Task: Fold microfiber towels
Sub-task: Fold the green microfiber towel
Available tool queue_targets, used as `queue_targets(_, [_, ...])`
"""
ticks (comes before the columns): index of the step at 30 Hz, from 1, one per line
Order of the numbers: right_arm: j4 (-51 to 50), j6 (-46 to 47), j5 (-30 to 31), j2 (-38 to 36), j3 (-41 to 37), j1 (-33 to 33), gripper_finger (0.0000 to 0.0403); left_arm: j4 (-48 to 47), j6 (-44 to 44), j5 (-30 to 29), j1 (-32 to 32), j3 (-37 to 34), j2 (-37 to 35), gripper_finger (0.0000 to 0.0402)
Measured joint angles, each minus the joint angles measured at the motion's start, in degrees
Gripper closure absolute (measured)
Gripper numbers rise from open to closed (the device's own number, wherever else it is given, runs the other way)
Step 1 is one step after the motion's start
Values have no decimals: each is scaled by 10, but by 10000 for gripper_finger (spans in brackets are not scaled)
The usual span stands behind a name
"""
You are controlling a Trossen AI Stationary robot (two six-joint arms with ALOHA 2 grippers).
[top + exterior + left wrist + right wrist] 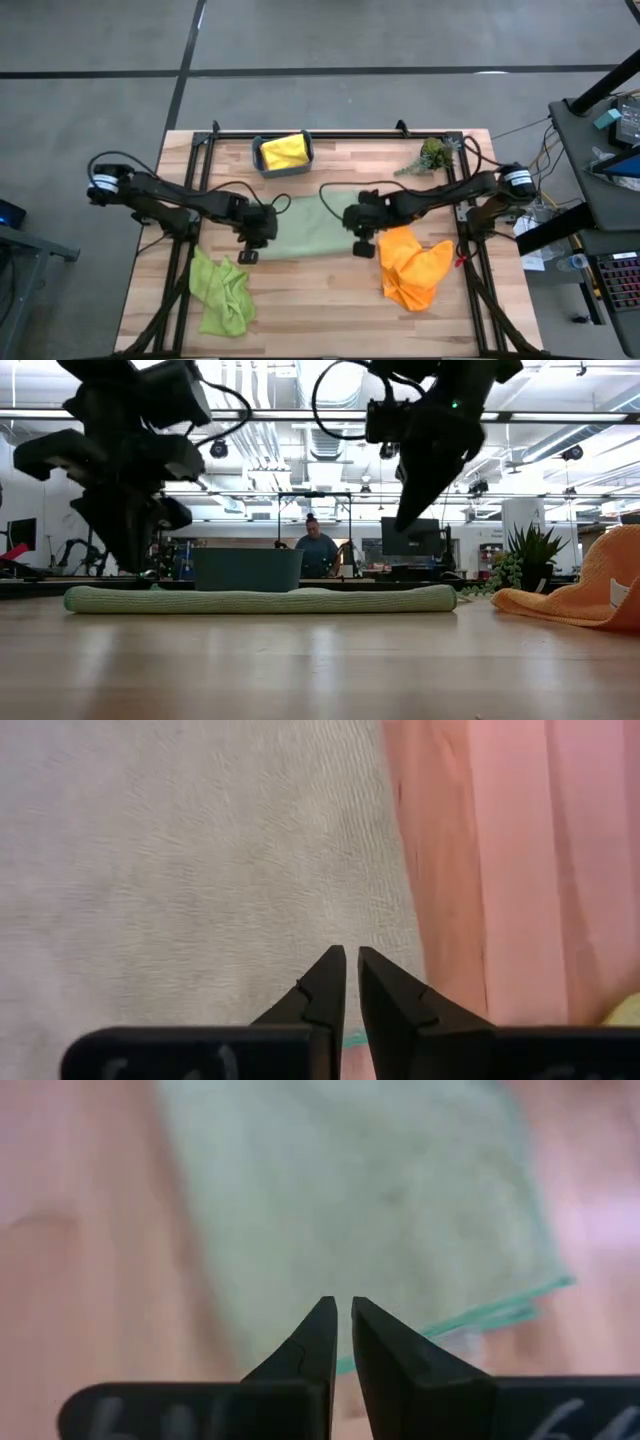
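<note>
Lying flat: soft, fuzzy sage towel point(305, 232).

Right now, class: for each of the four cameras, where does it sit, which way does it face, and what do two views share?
High view: overhead, facing down; both arms, wooden table.
Low view: table height, facing the room; both arms hang above.
Left wrist view: on the left arm; its shut left gripper over the pale green towel.
Right wrist view: shut right gripper.
Shared: the pale green towel in all four.
</note>
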Motion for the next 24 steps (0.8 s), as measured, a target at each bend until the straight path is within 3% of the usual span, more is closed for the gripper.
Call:
queue_targets(7, [86, 3, 0, -2, -44, -85, 376, -7, 0, -47, 0, 0, -33, 385])
queue_targets(10, [130, 33, -4, 5, -65, -131, 376, -14, -3, -104, 0, -3, -40, 385])
queue_targets(13, [185, 49, -54, 5, -91, -178, 369, -12, -13, -162, 6, -10, -49, 384])
queue_targets(20, [279, 26, -120, 5, -145, -236, 308, -21, -11, -166, 47, -48, -113, 337])
queue_targets(24, [310, 27, -121, 5, -170, -253, 261, -20, -13, -234, 72, -81, -151, 297])
